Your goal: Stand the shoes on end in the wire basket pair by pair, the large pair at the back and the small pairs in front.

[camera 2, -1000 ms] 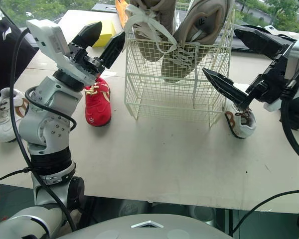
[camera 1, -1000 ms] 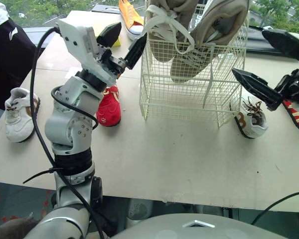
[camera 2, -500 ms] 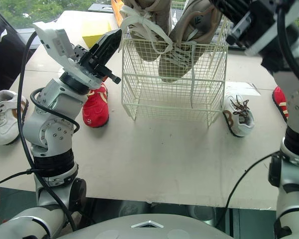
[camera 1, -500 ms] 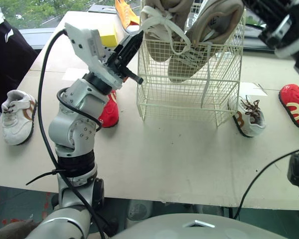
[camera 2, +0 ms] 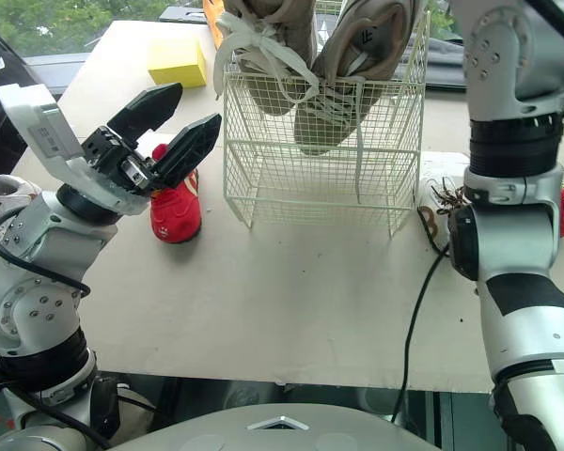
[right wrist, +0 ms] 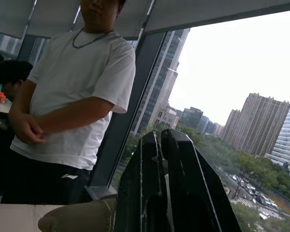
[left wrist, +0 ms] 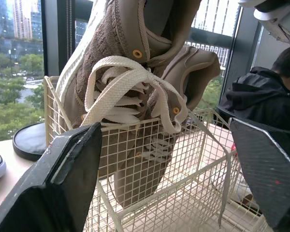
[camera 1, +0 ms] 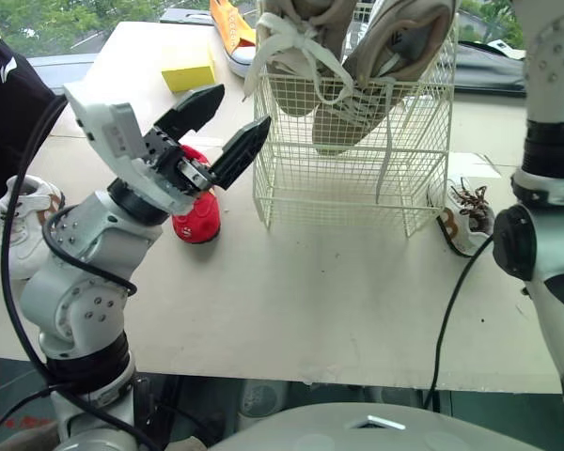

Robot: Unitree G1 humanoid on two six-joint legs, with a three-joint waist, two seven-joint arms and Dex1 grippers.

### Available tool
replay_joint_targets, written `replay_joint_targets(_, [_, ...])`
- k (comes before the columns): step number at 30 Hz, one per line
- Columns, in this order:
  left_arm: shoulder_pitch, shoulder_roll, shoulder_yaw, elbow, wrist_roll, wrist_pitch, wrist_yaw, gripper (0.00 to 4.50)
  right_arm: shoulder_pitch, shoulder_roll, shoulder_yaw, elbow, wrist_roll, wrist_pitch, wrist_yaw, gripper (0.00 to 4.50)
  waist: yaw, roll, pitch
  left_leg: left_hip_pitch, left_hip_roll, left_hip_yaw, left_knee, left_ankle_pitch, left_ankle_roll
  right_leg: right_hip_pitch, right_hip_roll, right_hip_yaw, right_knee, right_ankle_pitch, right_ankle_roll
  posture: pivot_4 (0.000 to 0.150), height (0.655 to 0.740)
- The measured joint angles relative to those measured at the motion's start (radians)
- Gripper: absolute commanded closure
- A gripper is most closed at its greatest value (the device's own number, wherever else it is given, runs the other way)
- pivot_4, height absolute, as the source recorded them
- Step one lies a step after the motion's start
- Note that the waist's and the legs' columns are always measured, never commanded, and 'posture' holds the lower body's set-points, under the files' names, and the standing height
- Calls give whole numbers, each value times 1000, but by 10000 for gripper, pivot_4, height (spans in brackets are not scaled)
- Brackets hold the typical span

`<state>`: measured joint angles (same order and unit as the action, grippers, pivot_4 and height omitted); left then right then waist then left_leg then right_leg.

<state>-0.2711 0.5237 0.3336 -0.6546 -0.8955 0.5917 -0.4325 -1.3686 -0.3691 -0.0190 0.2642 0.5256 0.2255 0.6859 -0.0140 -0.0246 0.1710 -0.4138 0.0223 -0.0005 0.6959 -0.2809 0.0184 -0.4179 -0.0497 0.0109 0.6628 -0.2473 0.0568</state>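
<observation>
Now the left gripper [camera 1: 245,105] has spread its fingers again just beside the wire basket [camera 1: 357,188], where the large pair [camera 1: 395,47] stands on end; the right gripper [right wrist: 159,140], lifted off the table, is clenched.

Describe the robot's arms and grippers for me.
The left arm and right arm are silver-grey rounded housings with black joint bands and trailing black cables. A white boxy block backs the left gripper; it and the right gripper have tapered black fingers.
</observation>
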Motion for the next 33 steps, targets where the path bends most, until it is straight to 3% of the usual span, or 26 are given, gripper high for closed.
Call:
replay_joint_targets(4, [22, -7, -4, -39, -12, 0, 47, 1288, -57, 39, 8, 91, -57, -58, 14, 45000, 2, 0, 0, 0, 0, -1, -1, 0, 0, 0, 0, -1, 0, 0, 0, 1500, 7400])
replay_joint_targets(8, [46, -7, -8, -44, -12, -2, 71, 1288, -15, 29, 99, 119, -137, -35, 121, 45000, 0, 1, -1, 1, 0, 0, -1, 0, 0, 0, 0, 0, 0, 0, 0, 1500, 7400])
replay_joint_targets(13, [49, -6, -12, -52, -12, -10, 88, 1288, -4, 37, 141, 115, -176, -5, 172, 45000, -3, 3, -2, 19, -1, 5, -9, -2, 3, 11, 0, 5, 0, 0, -1, 1500, 7400])
replay_joint_targets(17, [54, -6, -20, -62, -12, -18, 91, 1288, 0, 37, 131, 108, -185, 10, 184, 45000, -3, 4, -3, 22, -1, 6, -10, -2, 3, 13, 2, 6, 1, 1, -2, 1500, 7400])
replay_joint_targets(26, [47, -6, -52, -31, -4, -41, 68, 1288, 79, 38, 15, -39, -104, 103, 135, 45000, 2, 4, -3, 15, 0, 6, -11, -1, 2, 7, 1, 6, 0, 1, -2, 1500, 7400])
replay_joint_targets(31, [6, -2, -82, 31, 65, -67, 51, 1288, 165, 3, -46, -195, -30, 192, 90, 45000, 5, 4, -3, 13, 0, 6, -12, -1, 2, 6, 1, 5, -2, 0, -2, 1500, 7400])
replay_joint_targets(33, [-31, 1, -97, 74, 92, -77, 40, 0, 232, -31, -74, -278, 4, 230, 87, 35992, 6, 4, -3, 13, 0, 6, -12, -2, 3, 6, 1, 5, -3, 0, -2, 1500, 7400])
